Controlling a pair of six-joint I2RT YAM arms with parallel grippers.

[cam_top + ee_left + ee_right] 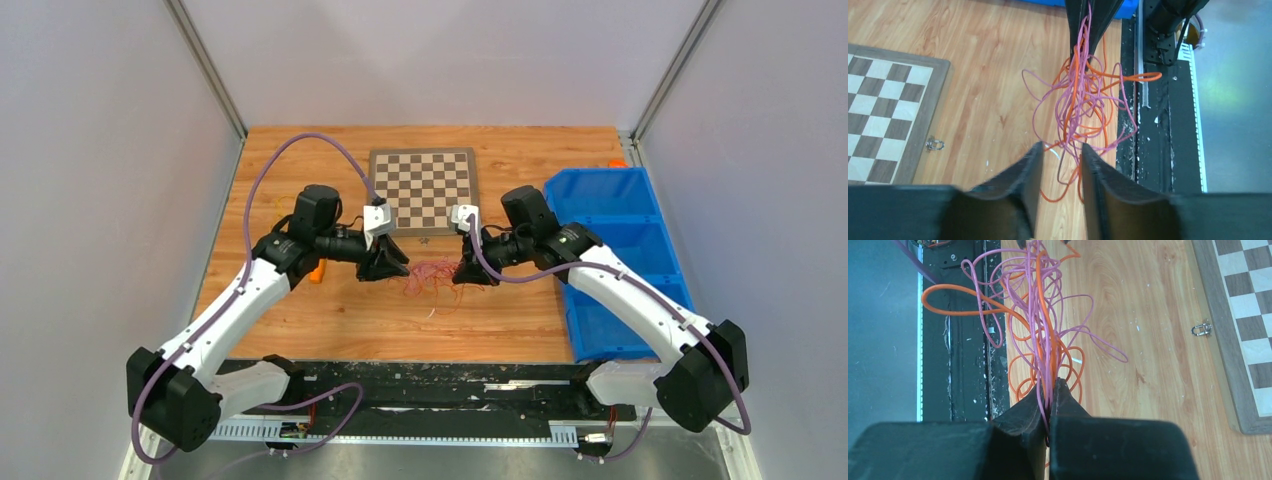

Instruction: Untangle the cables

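Observation:
The cables (430,275) are a tangle of thin pink and orange wires in many loops held up above the wooden table, between my two grippers. My left gripper (400,270) is open; in the left wrist view its fingers (1060,147) straddle the lower loops of the cables (1083,100) without pinching them. My right gripper (462,275) is shut on a bundle of pink and orange strands; the right wrist view shows them clamped between its fingers (1050,382), with the cables (1040,315) fanning out towards the left gripper.
A chessboard (423,190) lies just behind the tangle. A blue bin (620,260) stands along the right edge. A small orange cylinder (316,273) lies by the left arm. A black rail (430,375) runs along the table's near edge.

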